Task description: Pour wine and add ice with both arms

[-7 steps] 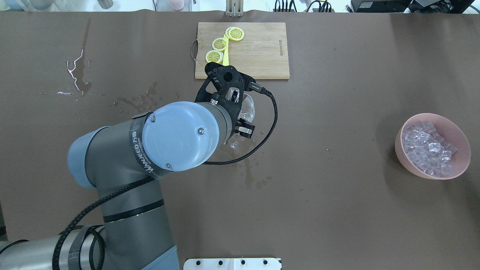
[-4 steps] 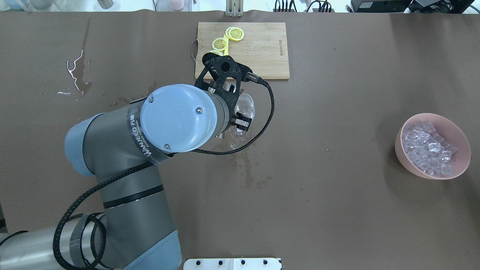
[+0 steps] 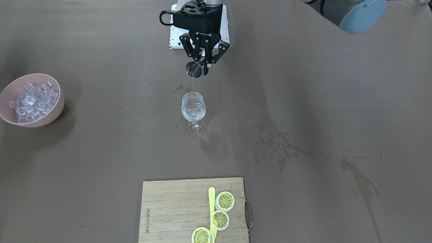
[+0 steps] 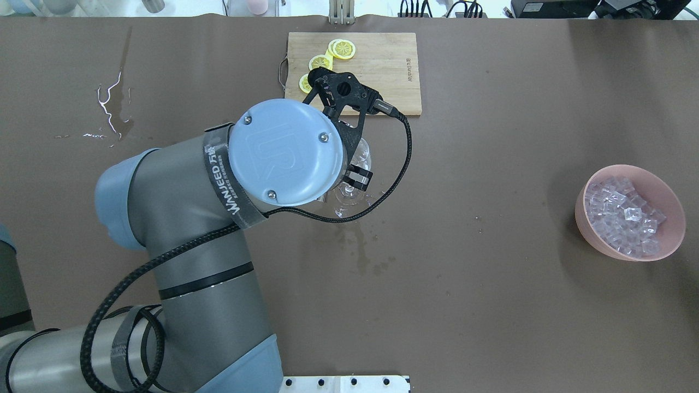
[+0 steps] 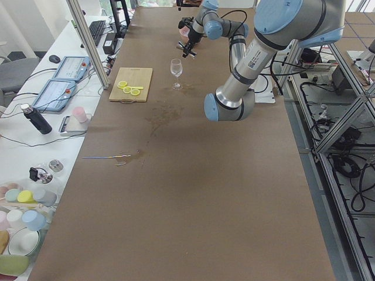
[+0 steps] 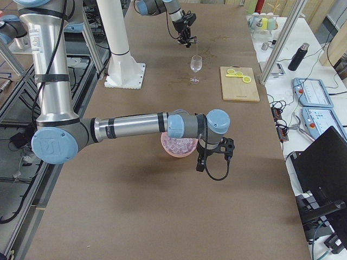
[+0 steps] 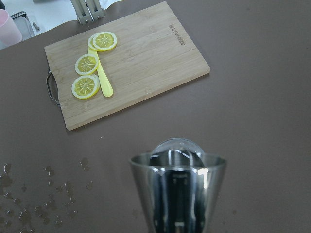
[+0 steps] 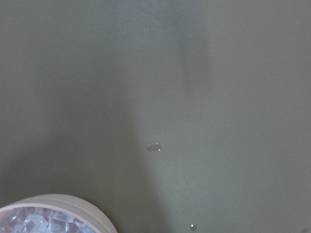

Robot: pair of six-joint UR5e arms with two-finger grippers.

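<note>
My left gripper (image 3: 199, 65) hangs above the table's middle, shut on a small steel measuring cup (image 3: 194, 70) that is tipped forward. A thin clear stream of wine (image 3: 192, 84) falls from the cup into the wine glass (image 3: 193, 109), which stands upright below with liquid in its bowl. In the left wrist view the cup (image 7: 177, 189) fills the foreground and the glass's rim (image 7: 176, 145) shows just behind it. The ice (image 4: 625, 215) fills a pink bowl (image 4: 677, 229) at the right. My right gripper (image 6: 214, 157) hovers by that bowl; I cannot tell whether it is open or shut.
A wooden cutting board (image 4: 382, 71) with lemon slices (image 4: 344, 49) and a yellow utensil lies at the far edge, behind the glass. Wet patches and droplets (image 3: 270, 141) spread over the brown cover. The white base block (image 4: 338, 383) sits at the near edge.
My left arm's wrist and elbow have shifted only slightly, keeping the cup over the glass. The glass and the bowl have stayed put.
</note>
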